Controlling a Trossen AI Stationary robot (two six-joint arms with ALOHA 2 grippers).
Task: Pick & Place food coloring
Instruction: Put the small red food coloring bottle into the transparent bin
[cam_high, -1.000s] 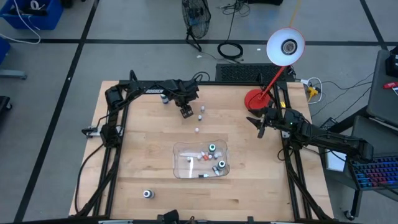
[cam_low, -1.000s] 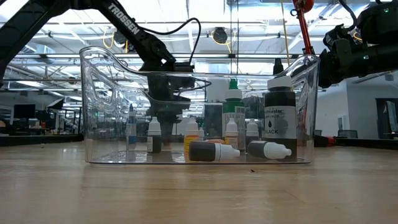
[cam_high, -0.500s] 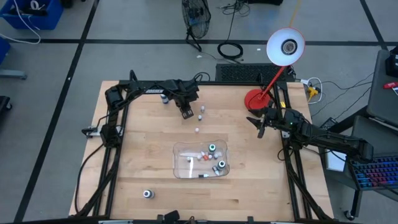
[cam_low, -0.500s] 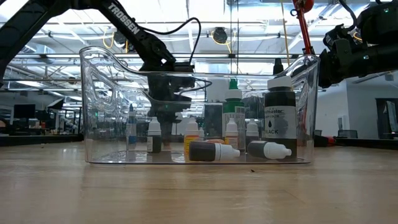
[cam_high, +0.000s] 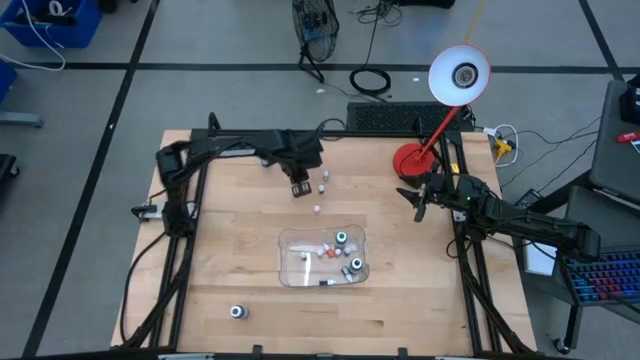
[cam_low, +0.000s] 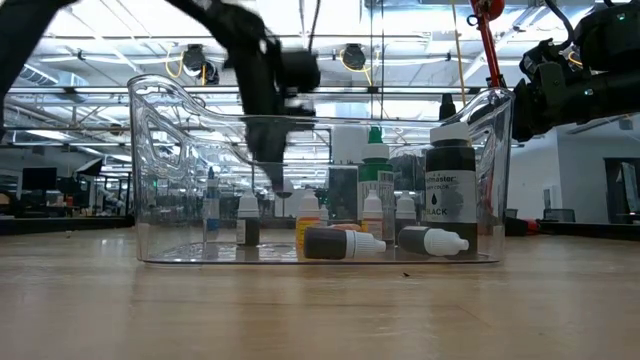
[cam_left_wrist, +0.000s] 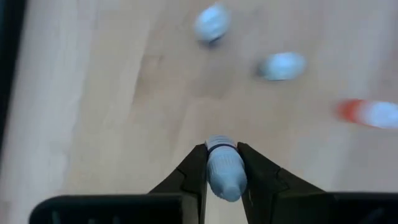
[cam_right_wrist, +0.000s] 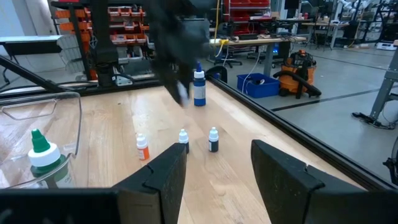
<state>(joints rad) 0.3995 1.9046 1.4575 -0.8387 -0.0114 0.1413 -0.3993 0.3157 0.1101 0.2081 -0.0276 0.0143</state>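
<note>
My left gripper (cam_high: 298, 188) hangs over the far middle of the table, shut on a tiny whitish food coloring bottle (cam_left_wrist: 222, 171). Beside it stand loose small bottles (cam_high: 323, 186) and another (cam_high: 317, 209); the left wrist view shows two pale ones (cam_left_wrist: 283, 65) and an orange one (cam_left_wrist: 367, 113) with a white cap. The clear tray (cam_high: 285, 262) in the table's middle holds several bottles, some dark with green tops (cam_low: 374, 165) and a black one (cam_low: 450, 205). My right gripper (cam_high: 418, 205) waits open at the far right, with nothing between its fingers (cam_right_wrist: 168, 177). My left gripper pinches the tiny bottle by two opposite sides of its body (cam_left_wrist: 219, 160) between its two fingers (cam_left_wrist: 198, 168). The fingers come from above, pointing down. The bottle stands along the fingers and appears lifted clear of the table.
A single bottle (cam_high: 237, 312) stands near the front left. A taller blue bottle (cam_right_wrist: 198, 87) stands near the far edge. A red lamp base (cam_high: 410, 160) with a white shade (cam_high: 459, 75) occupies the far right corner. Bare wood lies left and right of the tray.
My left gripper has shut on the tiny bottle near the far middle of the table and has risen with it; the arm shows blurred in the low view. The other bottles stay where they were.
</note>
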